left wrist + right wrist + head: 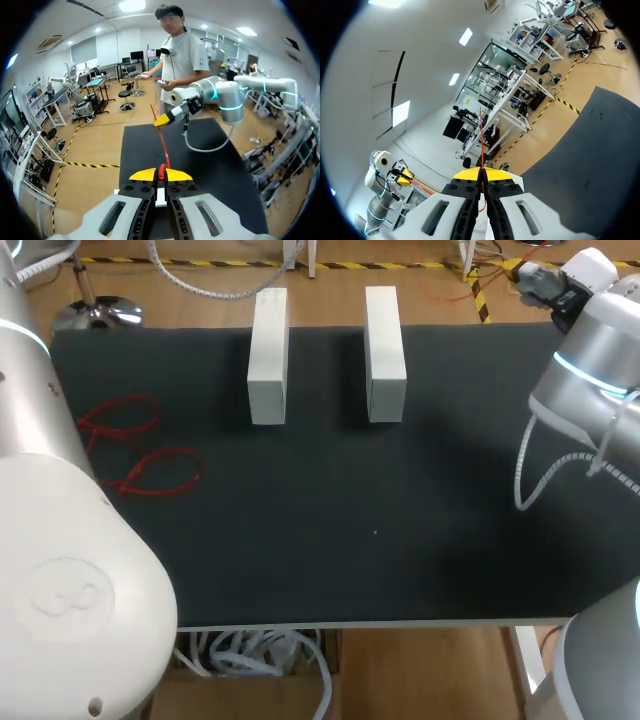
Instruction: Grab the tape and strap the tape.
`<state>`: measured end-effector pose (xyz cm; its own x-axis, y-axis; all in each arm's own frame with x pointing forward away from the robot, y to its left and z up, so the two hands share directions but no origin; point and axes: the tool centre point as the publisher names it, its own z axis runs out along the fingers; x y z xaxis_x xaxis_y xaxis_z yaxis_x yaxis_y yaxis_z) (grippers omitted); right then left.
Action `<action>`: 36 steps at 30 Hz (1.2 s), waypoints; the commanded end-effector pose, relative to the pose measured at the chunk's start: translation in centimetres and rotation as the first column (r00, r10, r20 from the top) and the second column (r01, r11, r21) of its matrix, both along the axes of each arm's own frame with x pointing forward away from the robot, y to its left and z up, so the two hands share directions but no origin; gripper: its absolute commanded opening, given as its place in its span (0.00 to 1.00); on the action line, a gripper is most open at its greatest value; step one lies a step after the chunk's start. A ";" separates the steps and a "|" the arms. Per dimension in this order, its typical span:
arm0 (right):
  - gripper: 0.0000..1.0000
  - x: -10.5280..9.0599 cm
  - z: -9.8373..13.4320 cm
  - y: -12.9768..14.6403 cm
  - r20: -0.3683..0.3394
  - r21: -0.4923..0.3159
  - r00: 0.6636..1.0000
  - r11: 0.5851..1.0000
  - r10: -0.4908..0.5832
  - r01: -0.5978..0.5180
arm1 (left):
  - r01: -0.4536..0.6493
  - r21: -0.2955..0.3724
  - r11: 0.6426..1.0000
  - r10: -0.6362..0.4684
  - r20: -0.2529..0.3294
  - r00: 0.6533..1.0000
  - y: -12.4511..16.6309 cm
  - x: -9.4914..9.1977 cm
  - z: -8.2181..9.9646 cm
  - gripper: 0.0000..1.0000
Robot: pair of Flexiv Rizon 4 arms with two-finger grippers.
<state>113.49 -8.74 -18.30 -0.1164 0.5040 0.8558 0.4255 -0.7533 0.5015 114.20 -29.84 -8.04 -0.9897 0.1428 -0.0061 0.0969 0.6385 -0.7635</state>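
Left hand [161,175], right hand [481,174] both tight on red tape [164,145] above black table [215,165].

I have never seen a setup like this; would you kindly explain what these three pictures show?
This is a robot with a left arm and a right arm at a black table. One picture looks down from overhead: two white blocks and two looped red straps lie there. The other two come from cameras on each wrist. Each arm's yellow-tipped jaws are shut on a thin red strap, apparently one strap stretched between them.
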 end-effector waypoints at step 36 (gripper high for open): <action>0.00 0.5 1.4 0.2 0.038 -0.120 0.998 0.991 0.059 -0.054 | -0.004 0.490 0.872 0.049 -0.079 0.996 -3.6 0.0 -1.2 0.00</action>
<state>113.85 -8.47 -17.04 -0.1858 0.5902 0.7856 0.4353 -0.6673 0.6043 113.55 -32.80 -9.78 -0.9904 0.0687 0.1199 0.0013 0.8723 -0.4890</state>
